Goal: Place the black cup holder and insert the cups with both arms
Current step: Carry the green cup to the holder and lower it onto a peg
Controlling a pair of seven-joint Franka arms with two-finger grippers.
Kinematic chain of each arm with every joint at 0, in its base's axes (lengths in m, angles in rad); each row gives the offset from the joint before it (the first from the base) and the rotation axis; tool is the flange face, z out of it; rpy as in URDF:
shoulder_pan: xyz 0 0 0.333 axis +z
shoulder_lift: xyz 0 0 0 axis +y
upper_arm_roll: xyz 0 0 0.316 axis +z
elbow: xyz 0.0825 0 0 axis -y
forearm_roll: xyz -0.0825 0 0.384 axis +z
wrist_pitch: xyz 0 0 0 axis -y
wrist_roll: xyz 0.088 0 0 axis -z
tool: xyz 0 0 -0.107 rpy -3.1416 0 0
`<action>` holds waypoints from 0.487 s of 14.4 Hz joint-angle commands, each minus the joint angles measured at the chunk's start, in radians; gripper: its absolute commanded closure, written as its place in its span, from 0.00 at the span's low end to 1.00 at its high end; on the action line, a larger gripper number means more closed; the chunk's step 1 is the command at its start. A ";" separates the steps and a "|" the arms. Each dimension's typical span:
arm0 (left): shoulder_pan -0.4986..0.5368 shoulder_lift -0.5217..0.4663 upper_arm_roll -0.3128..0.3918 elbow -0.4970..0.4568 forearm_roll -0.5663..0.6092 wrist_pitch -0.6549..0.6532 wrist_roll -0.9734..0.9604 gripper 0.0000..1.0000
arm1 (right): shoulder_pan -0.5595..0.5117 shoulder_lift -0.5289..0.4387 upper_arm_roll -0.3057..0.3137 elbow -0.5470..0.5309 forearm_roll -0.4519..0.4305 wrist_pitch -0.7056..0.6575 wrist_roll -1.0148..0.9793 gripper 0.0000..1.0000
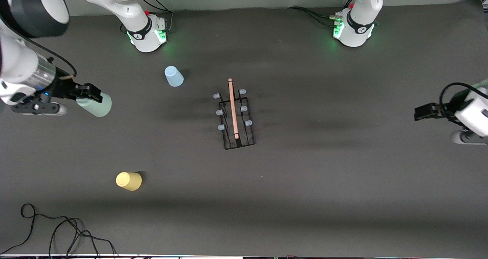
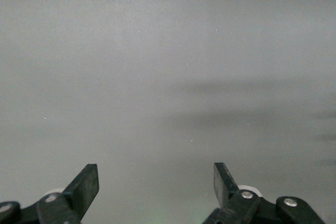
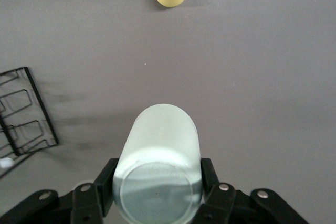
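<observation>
The black cup holder (image 1: pixel 235 116) stands near the middle of the table (image 1: pixel 343 194). It is a thin wire rack with a rectangular base, a light wooden rod on top as handle, and six pegs with pale blue tips, three on each side of the rod.

From the holder, the light blue cup (image 1: pixel 174 76) stands upside down at about ten o'clock, near the right arm's base. The yellow cup (image 1: pixel 129 181) lies at about eight o'clock, nearer to the front camera.

The right gripper (image 3: pixel 157 187) is clenched on the mint green cup (image 1: pixel 94 104), held tilted above the table at the right arm's end, at about nine o'clock.

The left gripper (image 1: pixel 424 111) waits with fingers (image 2: pixel 84 184) apart and empty, over the left arm's end.

No readable writing is on the cups or the holder.
</observation>
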 commanded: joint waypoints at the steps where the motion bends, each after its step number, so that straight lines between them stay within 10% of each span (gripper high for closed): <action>1: 0.006 -0.164 0.002 -0.248 0.002 0.126 0.011 0.02 | 0.138 0.049 -0.001 0.073 0.016 -0.049 0.350 0.89; 7: 0.014 -0.204 0.005 -0.317 0.002 0.194 0.038 0.02 | 0.422 0.154 -0.003 0.143 0.134 0.009 1.022 0.91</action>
